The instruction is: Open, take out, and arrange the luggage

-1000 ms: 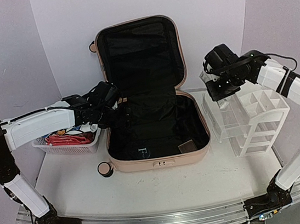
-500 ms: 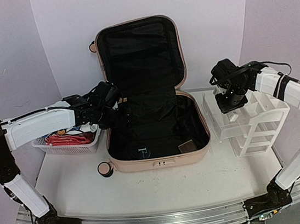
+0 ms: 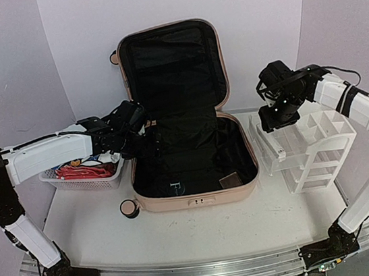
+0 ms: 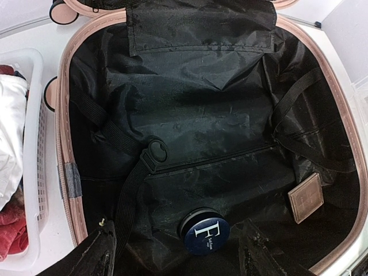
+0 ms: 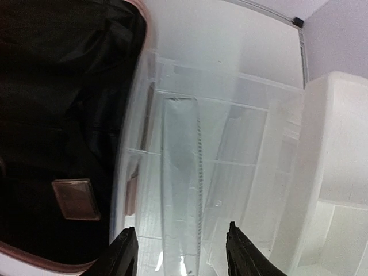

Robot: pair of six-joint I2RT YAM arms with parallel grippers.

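Pale lilac walls are closing in a white table [image 3: 204,237]. On it the large peach-pink hard-shell suitcase [image 3: 194,201] is lying in the middle, its lid standing upright towards the back wall. We are judging that it is set this way so that its black-lined tub faces up and either arm can reach in from its own side. The left gripper [image 3: 141,146] is hanging over the tub's left rim with its fingers spread wide and nothing between them, which we are reading as readiness to go down for the next item. The right gripper [image 5: 179,244] is hovering outside the case, over a clear acrylic compartment tray [image 5: 181,172] just beside a white plastic drawer organiser [image 3: 326,153]. Its fingers are standing apart, wider than the narrow clear compartment below, and pinching nothing that we can make out. A white mesh plastic basket [image 3: 82,186] with red and white cloth in it is sitting just left of the case, presumably as the place for soft things. From the overhead view we are getting the whole layout and both arms, but the tub looks nearly bare. The left wrist view is showing what is left inside: a round dark-blue tin [image 4: 204,232] marked with a white F, a brown square tag [image 4: 305,198] near the right wall, and a black buckled strap [image 4: 154,153]. The right wrist view alone is letting us see the gap between its fingers.
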